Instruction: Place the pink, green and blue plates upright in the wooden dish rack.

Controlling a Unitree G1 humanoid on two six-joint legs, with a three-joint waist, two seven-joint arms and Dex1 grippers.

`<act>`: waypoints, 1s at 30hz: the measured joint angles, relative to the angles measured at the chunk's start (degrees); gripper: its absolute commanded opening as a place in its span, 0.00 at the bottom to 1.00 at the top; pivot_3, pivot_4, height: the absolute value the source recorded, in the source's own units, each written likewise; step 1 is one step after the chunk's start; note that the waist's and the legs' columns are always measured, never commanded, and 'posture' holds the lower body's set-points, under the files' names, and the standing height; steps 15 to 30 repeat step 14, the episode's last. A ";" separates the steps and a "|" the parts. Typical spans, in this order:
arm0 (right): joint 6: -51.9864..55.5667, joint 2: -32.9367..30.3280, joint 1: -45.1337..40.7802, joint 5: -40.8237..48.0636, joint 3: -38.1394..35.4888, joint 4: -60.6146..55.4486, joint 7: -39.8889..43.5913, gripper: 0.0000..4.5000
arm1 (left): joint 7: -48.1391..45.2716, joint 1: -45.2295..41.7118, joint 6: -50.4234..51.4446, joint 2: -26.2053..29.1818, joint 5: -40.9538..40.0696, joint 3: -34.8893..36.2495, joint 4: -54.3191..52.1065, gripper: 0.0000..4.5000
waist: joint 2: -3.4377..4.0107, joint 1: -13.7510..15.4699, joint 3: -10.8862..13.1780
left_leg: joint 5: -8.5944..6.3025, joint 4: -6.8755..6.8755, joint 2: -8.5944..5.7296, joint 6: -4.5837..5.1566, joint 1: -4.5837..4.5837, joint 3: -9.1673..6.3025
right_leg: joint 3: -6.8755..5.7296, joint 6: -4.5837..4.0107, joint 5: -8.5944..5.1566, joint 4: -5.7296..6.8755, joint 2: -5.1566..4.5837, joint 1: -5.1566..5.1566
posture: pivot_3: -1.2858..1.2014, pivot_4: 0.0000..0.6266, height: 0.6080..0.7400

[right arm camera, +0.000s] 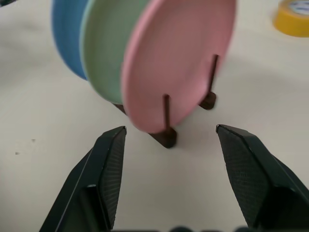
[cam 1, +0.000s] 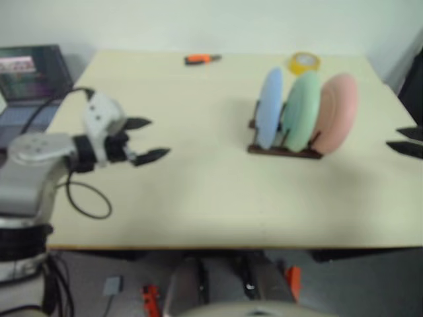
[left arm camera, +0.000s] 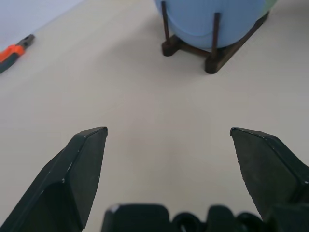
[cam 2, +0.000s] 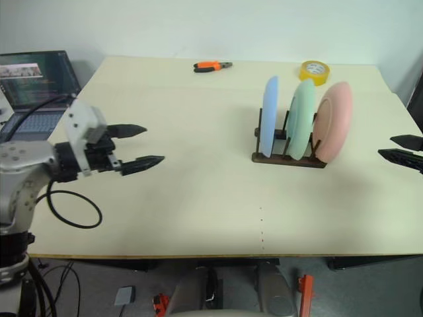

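A pale surface (cam 2: pixel 198 198) stands against a white wall, with a laptop (cam 2: pixel 33 82) off its left edge. The wooden dish rack (cam 2: pixel 289 157) sits right of centre and holds 3 upright plates: blue plate (cam 2: pixel 269 115), green plate (cam 2: pixel 303 119), pink plate (cam 2: pixel 334 119). Behind lie orange-handled pliers (cam 2: pixel 211 66) and a yellow tape roll (cam 2: pixel 314 70). The left end effector (cam 2: pixel 135 146) hovers well left of the rack, fingers apart, empty. The right end effector (cam 2: pixel 403 150), cut off at the frame edge, has fingers apart, empty. The wrist views cut off the plates' upper parts.
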 measured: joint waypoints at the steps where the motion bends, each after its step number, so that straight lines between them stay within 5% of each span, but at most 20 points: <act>1: -0.91 0.10 -0.61 -0.62 0.46 1.35 0.51 0.71 | -0.77 0.90 -0.60 0.88 0.03 0.70 1.31 1.00 | 0.01 -0.09 0.00 | 0.00 -0.06 0.00 0.00 0.02 0.01 | 0.00 0.00 0.00 0.00 0.00 -0.02 | 0.52 0.24 1.00; 12: -6.05 7.02 -6.47 -4.70 4.04 9.02 1.42 0.71 | -2.41 11.73 -3.25 5.81 0.47 10.13 5.79 1.00 | 0.02 0.39 0.04 | -0.01 -0.41 -0.02 -0.02 -0.01 0.19 | 0.00 -0.07 -0.09 -0.09 -0.35 -0.14 | 0.52 0.24 1.00; 30: -6.10 7.83 -6.27 -5.09 4.12 10.15 1.38 0.71 | -2.37 13.48 -3.18 6.15 0.51 10.46 5.42 1.00 | 0.03 0.61 0.04 | -0.01 -0.42 -0.03 -0.02 -0.01 0.21 | 0.00 -0.08 -0.10 -0.07 -0.39 -0.17 | 0.52 0.24 1.00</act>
